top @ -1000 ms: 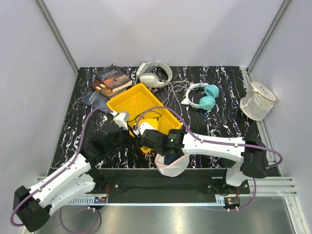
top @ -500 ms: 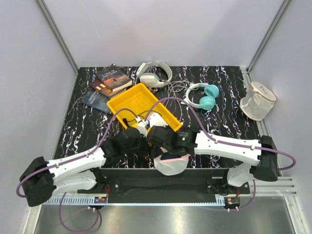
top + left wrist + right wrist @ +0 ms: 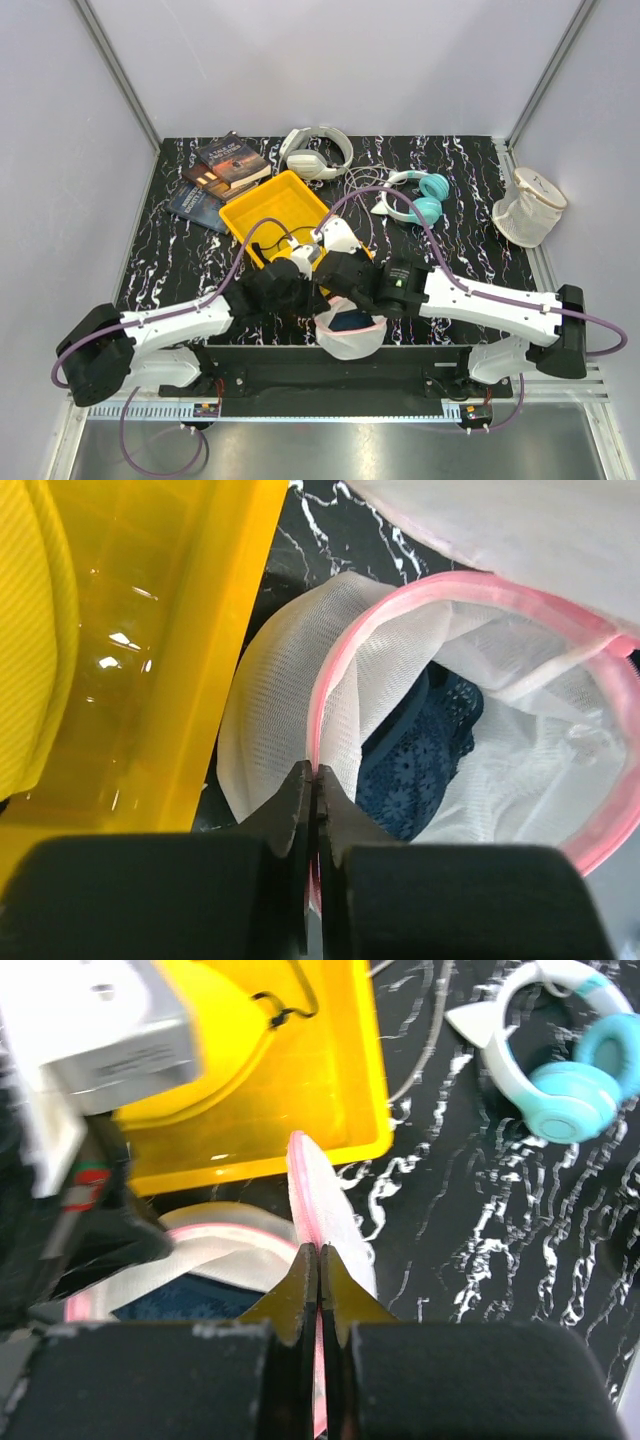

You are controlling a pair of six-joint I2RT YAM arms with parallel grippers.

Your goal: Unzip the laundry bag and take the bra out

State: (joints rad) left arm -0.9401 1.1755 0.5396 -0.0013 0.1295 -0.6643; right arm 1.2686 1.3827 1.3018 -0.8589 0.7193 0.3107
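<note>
Bag position: the laundry bag (image 3: 350,335) sits on the near side of the yellow tray (image 3: 285,205), just beside its near wall; you cannot tell whether they touch. Zipper step looks done: from the left wrist the pink rim (image 3: 330,680) stands as an open ring with the mouth gaping. The bra (image 3: 420,750), dark navy, lies inside against the white mesh and is not yet out. Left jaws are pinched fully together on the pink rim at the tray side of the mouth. Right jaws are likewise closed tight, holding the pink-edged flap (image 3: 318,1185) lifted off the opening. Both grips are spent on holding the bag open, so you will likely need to free one of them to reach in for the bra. Surface: a black counter (image 3: 470,250) with white marbling. Books (image 3: 222,170) lie off the tray's far left corner, white headphones (image 3: 315,152) beyond its far side, teal headphones (image 3: 420,200) to its right, and a cream mesh bag (image 3: 528,207) well to the right again. Room: plain pale walls, metal frame posts at the corners.
</note>
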